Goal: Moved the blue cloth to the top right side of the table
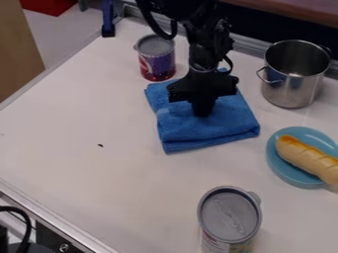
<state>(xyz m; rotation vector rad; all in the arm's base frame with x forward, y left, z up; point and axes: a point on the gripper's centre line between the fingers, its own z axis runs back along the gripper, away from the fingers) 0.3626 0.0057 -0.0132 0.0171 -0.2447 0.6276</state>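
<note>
gripper: black, pointing straight down at the middle of the blue cloth, at the far side of the table, a bit right of centre; gripper (202, 109)
grip: i cannot tell from where i stand whether it is spread, pressed together or pinching some cloth; its low end is dark against the blue
blue cloth: folded into a thick, uneven pad and lying on the table (86, 111), right under the gripper; blue cloth (188, 132)
purple and red can: upright by the cloth's far left corner (157, 62)
metal pot: upright to the right of the cloth and apart from it, handle toward the cloth (290, 84)
blue plate: near and to the right of the cloth, apart from it (282, 169), with a bread roll (305, 157) lying on it
near can: upright at the near side, well apart from the cloth (230, 215)
done: the gripper is down at the cloth, and the cloth is on the far side, somewhat to the right; i'd call that partly or loosely the spot asked for
left: if the far right corner is meant, the cloth has some way to go, and the pot stands over there; if this spot will do, i'd guess only letting go and lifting away remain
hidden: the cloth's middle and part of its far edge, behind the gripper and the arm (203, 49)
cut off: the arm at the far edge of what i see, the plate and roll at the right, the near can's foot
hard to make out: whether the cloth is pinched at all
</note>
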